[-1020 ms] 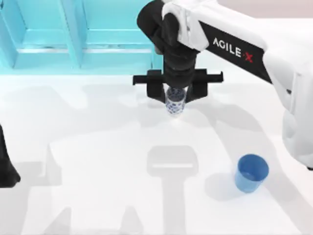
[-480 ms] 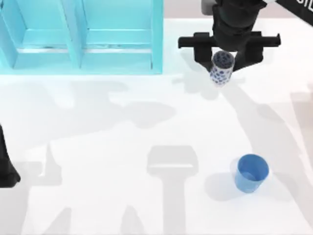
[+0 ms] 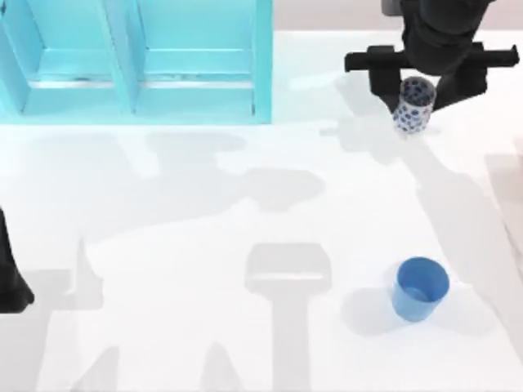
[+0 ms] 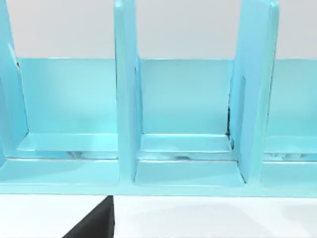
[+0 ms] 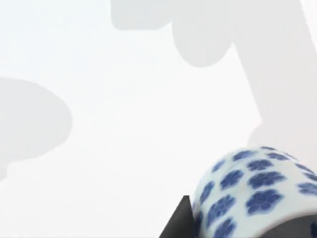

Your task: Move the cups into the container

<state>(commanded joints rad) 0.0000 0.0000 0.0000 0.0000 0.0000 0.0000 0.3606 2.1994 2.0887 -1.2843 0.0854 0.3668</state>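
Fingers (image 3: 382, 86) of right gripper (image 3: 414, 88) pinching patterned cup (image 3: 412, 104), right of container (image 3: 139, 61)

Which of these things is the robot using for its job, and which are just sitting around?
For the job:
patterned cup, held by the right gripper
plain blue cup, waiting on the table

Just there:
turquoise container
left arm, parked at the table's left edge
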